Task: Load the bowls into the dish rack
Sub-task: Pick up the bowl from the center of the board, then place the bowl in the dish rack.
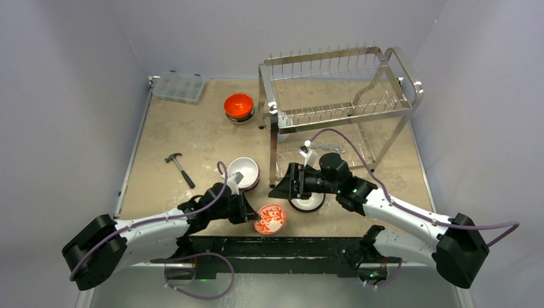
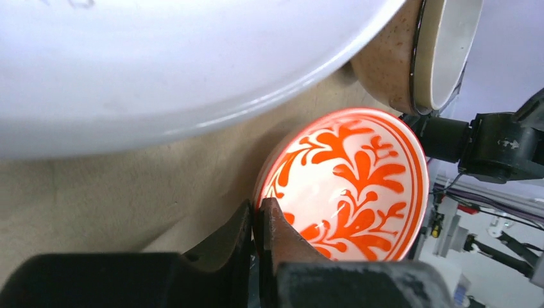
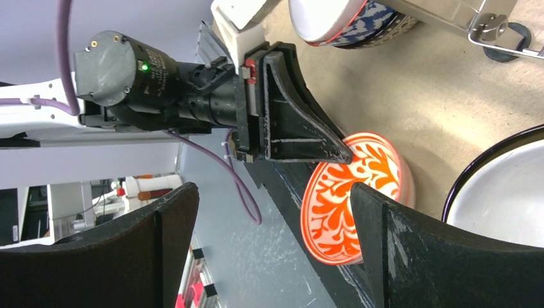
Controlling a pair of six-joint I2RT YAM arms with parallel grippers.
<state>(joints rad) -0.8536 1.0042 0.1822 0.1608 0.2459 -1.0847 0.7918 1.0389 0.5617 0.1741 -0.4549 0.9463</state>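
My left gripper point(image 1: 249, 210) is shut on the rim of a red-and-white patterned bowl point(image 1: 270, 218), which is tilted at the table's front edge; the left wrist view shows the jaws point(image 2: 262, 208) pinching its rim point(image 2: 346, 186). My right gripper point(image 1: 278, 188) is open and empty just right of that bowl, its jaws point(image 3: 272, 196) standing wide with the bowl point(image 3: 343, 199) beyond them. A white-inside bowl point(image 1: 244, 172) sits behind the left gripper. Another white-inside bowl point(image 1: 306, 203) lies under the right wrist. An orange-red bowl point(image 1: 238, 106) sits at the back, left of the metal dish rack point(image 1: 340, 106).
A clear plastic compartment box point(image 1: 179, 86) lies at the back left corner. A small hammer point(image 1: 181, 169) lies left of the bowls. A rack leg point(image 3: 494, 29) stands close to the right wrist. The two grippers are close together near the front edge.
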